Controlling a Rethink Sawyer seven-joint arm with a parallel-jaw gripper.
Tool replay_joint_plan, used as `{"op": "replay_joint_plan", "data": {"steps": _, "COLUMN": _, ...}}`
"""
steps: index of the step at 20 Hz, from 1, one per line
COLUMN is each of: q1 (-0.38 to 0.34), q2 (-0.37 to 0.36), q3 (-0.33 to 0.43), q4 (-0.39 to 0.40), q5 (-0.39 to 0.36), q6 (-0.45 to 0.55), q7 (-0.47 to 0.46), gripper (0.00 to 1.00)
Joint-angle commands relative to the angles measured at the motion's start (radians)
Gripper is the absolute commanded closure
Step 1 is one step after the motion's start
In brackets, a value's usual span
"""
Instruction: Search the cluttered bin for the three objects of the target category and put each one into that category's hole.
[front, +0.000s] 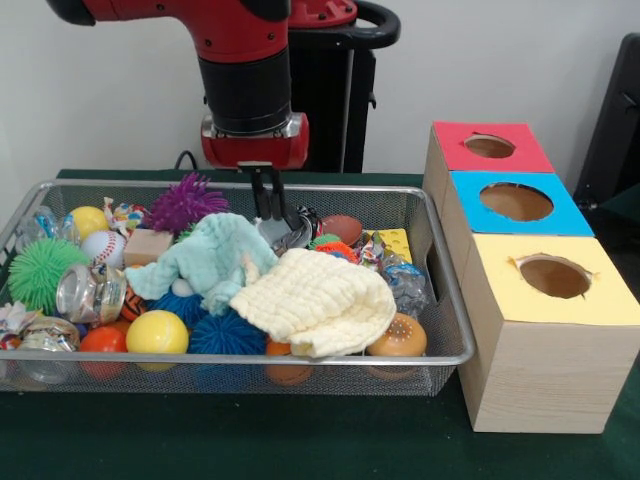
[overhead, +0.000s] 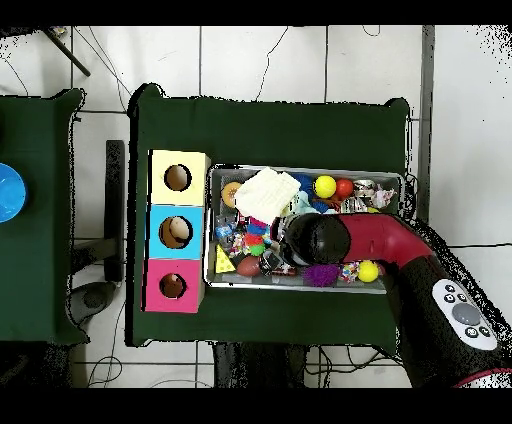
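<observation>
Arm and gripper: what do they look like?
The arm is glossy red with black cylindrical joint sections; overhead, a grey button pad sits on its black link. A red wrist block with a silver band carries the gripper, two thin dark fingers.

Cluttered bin (front: 455, 345); red hole (front: 490, 146) empty.

Clutter and neighbours you had around the pincer (front: 272, 214)

In the front view you saw a mint cloth (front: 205, 262) just left of the pincer tips, a cream cloth (front: 312, 298) below them, a purple spiky ball (front: 184, 203) to their left, a yellow ball (front: 156, 332) lower left, and blue-topped (front: 516, 203) and yellow-topped (front: 553, 276) boxes well to the right.
</observation>
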Motion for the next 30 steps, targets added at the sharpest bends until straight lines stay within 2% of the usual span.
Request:
{"op": "replay_joint_plan", "data": {"steps": 1, "q1": -0.004, "q2": 0.031, "q3": -0.021, "q4": -0.073, "q5": -0.033, "q6": 0.016, "q7": -0.056, "gripper": 1.0}}
{"op": "replay_joint_plan", "data": {"steps": 6, "q1": 0.017, "q2": -0.007, "q3": -0.042, "q4": -0.041, "q5": -0.032, "q6": -0.011, "q7": 0.0, "gripper": 1.0}}
{"op": "replay_joint_plan", "data": {"steps": 12, "q1": -0.016, "q2": -0.033, "q3": -0.016, "q4": -0.065, "q5": -0.016, "q6": 0.052, "q7": -0.075, "gripper": 1.0}}
{"op": "replay_joint_plan", "data": {"steps": 14, "q1": -0.033, "q2": -0.015, "q3": -0.008, "q4": -0.05, "q5": -0.012, "q6": 0.043, "q7": -0.085, "gripper": 1.0}}
{"op": "replay_joint_plan", "data": {"steps": 17, "q1": -0.022, "q2": -0.019, "q3": -0.032, "q4": -0.012, "q5": -0.041, "q6": -0.014, "q7": -0.044, "gripper": 1.0}}
{"op": "replay_joint_plan", "data": {"steps": 23, "q1": -0.014, "q2": 0.006, "q3": -0.067, "q4": -0.006, "q5": -0.092, "q6": -0.098, "q7": -0.011, "gripper": 1.0}}
{"op": "replay_joint_plan", "data": {"steps": 30, "q1": -0.026, "q2": 0.017, "q3": -0.057, "q4": -0.062, "q5": -0.092, "q6": -0.065, "q7": -0.059, "gripper": 1.0}}
